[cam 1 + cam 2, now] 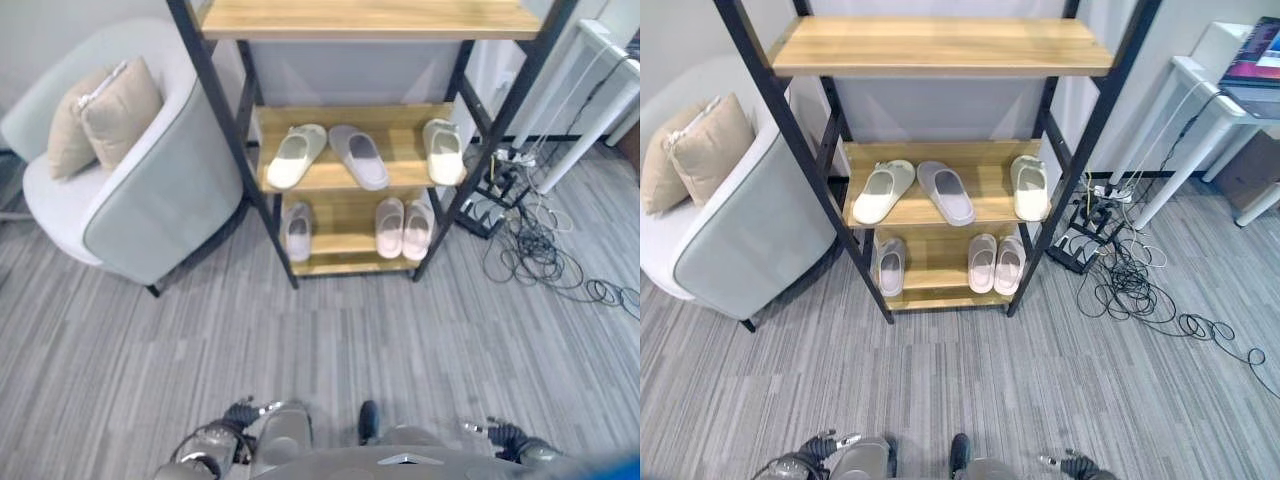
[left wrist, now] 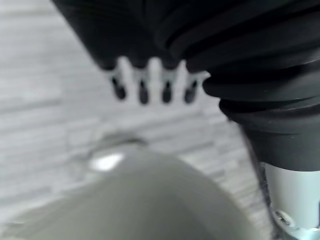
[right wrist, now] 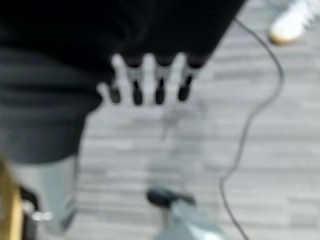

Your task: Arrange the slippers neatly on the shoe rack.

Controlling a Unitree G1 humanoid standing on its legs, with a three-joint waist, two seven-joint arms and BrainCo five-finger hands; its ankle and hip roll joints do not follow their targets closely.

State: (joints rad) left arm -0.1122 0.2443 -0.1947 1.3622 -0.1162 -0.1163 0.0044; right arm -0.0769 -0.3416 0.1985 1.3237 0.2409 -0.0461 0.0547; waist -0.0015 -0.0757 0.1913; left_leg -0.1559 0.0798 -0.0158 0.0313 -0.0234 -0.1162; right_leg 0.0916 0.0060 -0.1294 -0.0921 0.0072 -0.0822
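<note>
Shoe rack (image 1: 940, 45) with wooden shelves and black frame, standing between a grey armchair (image 1: 750, 235) and a tangle of cables (image 1: 1130, 285). Middle shelf: cream slipper (image 1: 883, 191) angled, grey slipper (image 1: 946, 191) beside it, another cream slipper (image 1: 1030, 187) apart at the right. Bottom shelf: lone grey slipper (image 1: 889, 266), plus pink pair (image 1: 997, 263) side by side. Left hand (image 2: 152, 85) and right hand (image 3: 150, 82) both low over the floor, fingers straight, holding nothing.

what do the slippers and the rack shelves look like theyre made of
Slippers: probably soft foam or rubber, matte, with smooth moulded shapes and no visible stitching. Shelves: light wood or wood-look board, grain lines visible, on a black frame, likely painted metal.
</note>
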